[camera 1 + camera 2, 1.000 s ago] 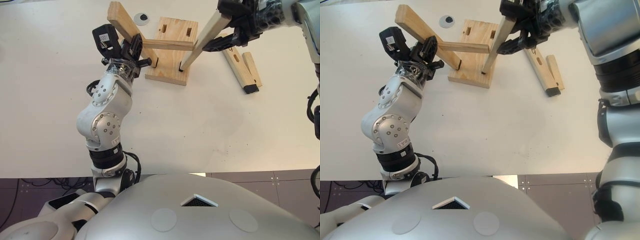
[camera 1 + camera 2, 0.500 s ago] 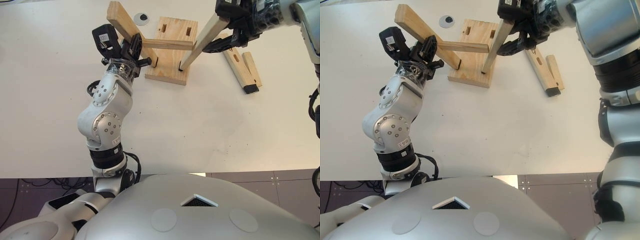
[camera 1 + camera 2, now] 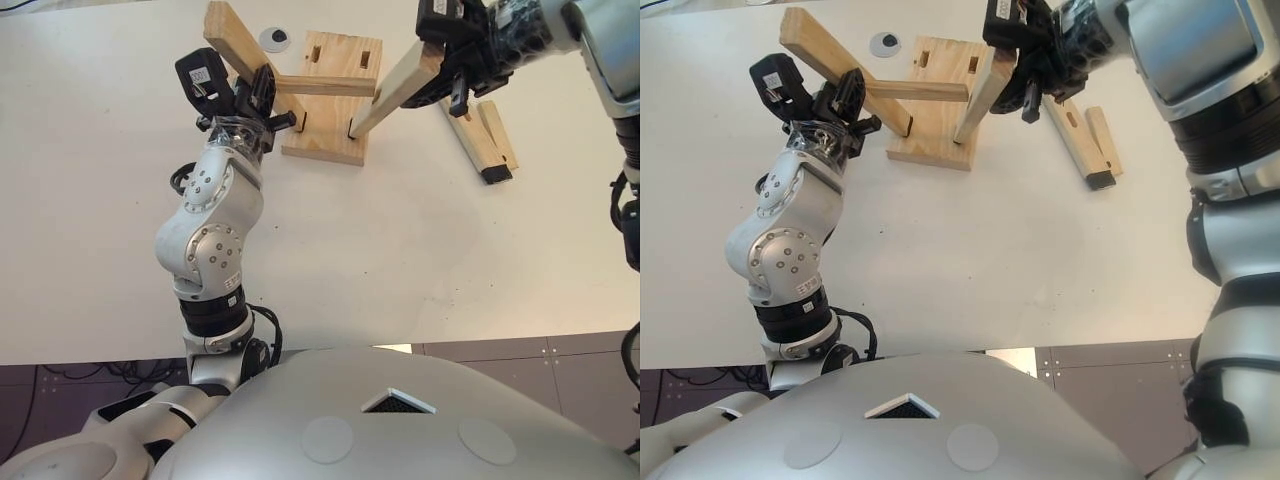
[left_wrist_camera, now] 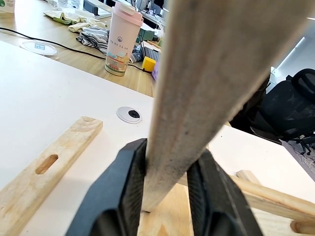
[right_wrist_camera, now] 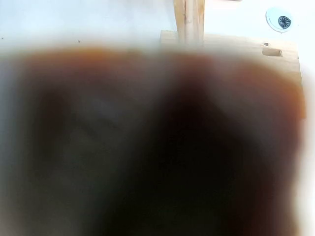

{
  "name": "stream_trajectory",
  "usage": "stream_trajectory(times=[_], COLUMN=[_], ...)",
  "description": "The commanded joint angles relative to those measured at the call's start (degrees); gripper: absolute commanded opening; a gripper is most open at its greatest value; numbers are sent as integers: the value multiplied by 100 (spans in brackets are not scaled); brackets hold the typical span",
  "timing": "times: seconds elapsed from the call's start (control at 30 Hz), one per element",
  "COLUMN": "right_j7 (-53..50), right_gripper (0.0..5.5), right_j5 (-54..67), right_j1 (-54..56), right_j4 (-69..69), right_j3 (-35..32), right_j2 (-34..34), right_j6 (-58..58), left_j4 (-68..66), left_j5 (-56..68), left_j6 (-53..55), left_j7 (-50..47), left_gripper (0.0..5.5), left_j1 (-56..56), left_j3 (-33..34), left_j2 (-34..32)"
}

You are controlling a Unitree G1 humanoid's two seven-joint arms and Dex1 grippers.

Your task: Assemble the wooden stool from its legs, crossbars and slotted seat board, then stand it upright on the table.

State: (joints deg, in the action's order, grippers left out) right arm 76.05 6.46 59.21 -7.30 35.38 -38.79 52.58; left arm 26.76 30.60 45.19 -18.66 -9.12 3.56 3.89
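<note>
Over the board [image 3: 325, 130], left tool [image 4: 166, 189] and right tool [image 3: 445, 70] clamp legs [image 3: 232, 45] [image 3: 392, 97].

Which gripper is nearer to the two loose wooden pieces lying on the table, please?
Right. The right gripper, shut on the right leg, is by the loose pieces; the left gripper, on the left leg, is across the seat board.

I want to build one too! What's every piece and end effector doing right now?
seat board: lying flat on the table.
left leg: tilted, lower end at a seat slot, held.
right leg: tilted, lower end at a seat slot, held.
crossbar: raised, spanning between the two legs.
spare pieces: lying flat, untouched.
left end effector: shut on the left leg.
right end effector: shut on the right leg.
</note>
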Motion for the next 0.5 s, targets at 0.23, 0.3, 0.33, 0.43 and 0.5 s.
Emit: stream_trajectory(times=[0.23,0.3,0.33,0.43,0.5], right_j7=[52,30,11,-260,-607], right_gripper=[0,0,0,0,0], right_j5=[591,520,469,262,234], right_j1=[12,146,182,50,-100], right_j4=[-1389,-1664,-1775,-1926,-2010], right_j3=[-170,-186,-201,-316,-568], right_j2=[919,998,1029,1022,1067], right_j6=[1289,1134,1040,513,341], left_j4=[-424,-437,-441,-462,-461], left_j5=[171,167,165,167,186], left_j6=[253,246,240,246,284], left_j7=[7,20,20,47,80], left_gripper=[107,107,107,107,107], left_j1=[201,200,200,191,180], left_j3=[-77,-85,-86,-61,-24], left_j2=[519,516,516,493,450])
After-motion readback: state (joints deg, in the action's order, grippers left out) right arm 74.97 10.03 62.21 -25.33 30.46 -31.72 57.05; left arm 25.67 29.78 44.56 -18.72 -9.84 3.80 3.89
